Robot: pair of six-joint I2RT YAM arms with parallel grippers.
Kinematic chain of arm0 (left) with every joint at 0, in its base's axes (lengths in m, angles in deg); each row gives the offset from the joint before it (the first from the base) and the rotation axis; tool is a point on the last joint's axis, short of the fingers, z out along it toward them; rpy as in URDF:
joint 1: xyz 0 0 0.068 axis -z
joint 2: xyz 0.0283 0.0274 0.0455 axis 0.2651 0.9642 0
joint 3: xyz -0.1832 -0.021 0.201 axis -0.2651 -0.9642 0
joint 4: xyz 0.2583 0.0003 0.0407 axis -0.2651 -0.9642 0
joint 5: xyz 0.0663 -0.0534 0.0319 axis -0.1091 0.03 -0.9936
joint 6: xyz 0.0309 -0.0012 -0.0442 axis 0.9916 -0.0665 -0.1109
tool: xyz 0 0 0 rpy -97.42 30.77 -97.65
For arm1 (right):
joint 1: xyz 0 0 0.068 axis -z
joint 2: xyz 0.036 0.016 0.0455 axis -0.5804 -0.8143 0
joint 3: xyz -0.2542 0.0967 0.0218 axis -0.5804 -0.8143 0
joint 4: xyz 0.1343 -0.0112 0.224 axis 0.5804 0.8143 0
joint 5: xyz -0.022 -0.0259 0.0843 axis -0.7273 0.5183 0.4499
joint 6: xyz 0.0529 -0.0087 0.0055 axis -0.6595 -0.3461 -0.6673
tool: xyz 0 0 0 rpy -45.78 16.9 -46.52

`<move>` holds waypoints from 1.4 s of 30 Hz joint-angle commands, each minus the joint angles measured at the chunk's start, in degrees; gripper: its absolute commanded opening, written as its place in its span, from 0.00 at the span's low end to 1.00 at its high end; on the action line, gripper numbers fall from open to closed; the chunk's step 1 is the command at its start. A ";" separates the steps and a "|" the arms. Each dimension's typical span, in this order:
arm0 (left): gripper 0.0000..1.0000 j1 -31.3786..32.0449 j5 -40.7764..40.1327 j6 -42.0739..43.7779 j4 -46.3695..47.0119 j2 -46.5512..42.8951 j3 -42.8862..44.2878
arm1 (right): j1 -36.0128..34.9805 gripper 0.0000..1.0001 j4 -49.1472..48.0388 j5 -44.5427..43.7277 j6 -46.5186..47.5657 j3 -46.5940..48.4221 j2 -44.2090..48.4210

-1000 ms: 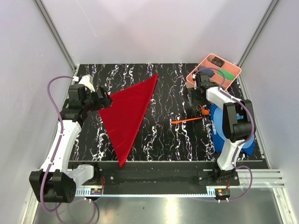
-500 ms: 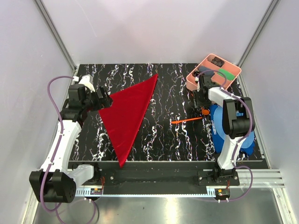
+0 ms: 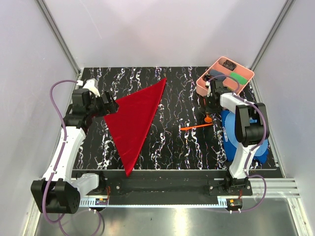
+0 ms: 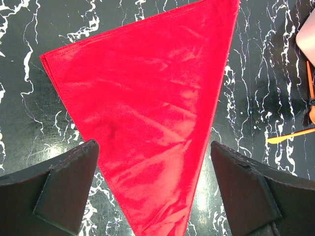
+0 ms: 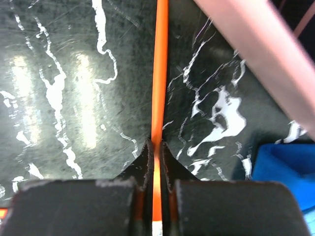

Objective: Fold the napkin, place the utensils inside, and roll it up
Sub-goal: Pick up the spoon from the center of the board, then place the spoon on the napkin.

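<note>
Table [image 3: 179,96]: black marble, and nothing big on it has budged in the last second.
Napkin [image 3: 135,118]: already folded into a flat red triangle, and it sits exactly where it was. Fold done, I'd say.
Blue cloth [image 3: 230,133]: far from the napkin, under my right arm. It's not part of this job.
Pink tray [image 3: 203,81]: well clear of the napkin's upper tip, on the far right. It hasn't shifted.
Left gripper [image 3: 111,105]: released, fingers spread wide over the napkin's left edge, same as a second ago. It's touching nothing and waiting.
Right gripper [image 3: 209,112]: here's the news! A moment back it was gaping, and now it's clenched tight on a slim orange handle, well to the right of the napkin.
Spoon [image 5: 159,73]: pinched between my right fingertips, shaft running straight ahead. Its round end now shows slightly nearer the napkin than before.
Other utensil [image 3: 197,127]: lying loose between the napkin and the blue cloth, untouched.
Meaning: first utensil gripped, but not yet carried across to the napkin. The handle is thin and slick, so it could twist in the grip.
</note>
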 commanded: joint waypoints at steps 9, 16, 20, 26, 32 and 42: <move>0.99 0.15 0.29 0.47 2.65 -1.73 0.11 | -7.51 0.00 2.69 11.29 -15.35 -2.41 8.64; 0.99 0.15 0.56 0.30 2.74 -2.61 0.11 | -22.10 0.00 -6.00 10.06 -35.91 -2.76 9.53; 0.99 0.15 0.03 0.30 2.74 -3.13 -0.07 | -30.03 0.00 -9.61 2.25 -44.71 0.29 7.78; 0.99 0.15 -0.15 0.21 2.74 -3.75 -0.16 | -37.41 0.00 -9.27 -2.78 -52.62 11.01 -1.00; 0.99 0.15 -0.76 0.39 2.74 -4.10 -0.07 | -40.06 0.00 -7.16 -8.66 -58.78 18.05 -7.69; 0.99 0.15 -0.59 0.30 2.65 -4.02 0.02 | -41.38 0.00 -2.94 -11.12 -61.59 27.29 -16.03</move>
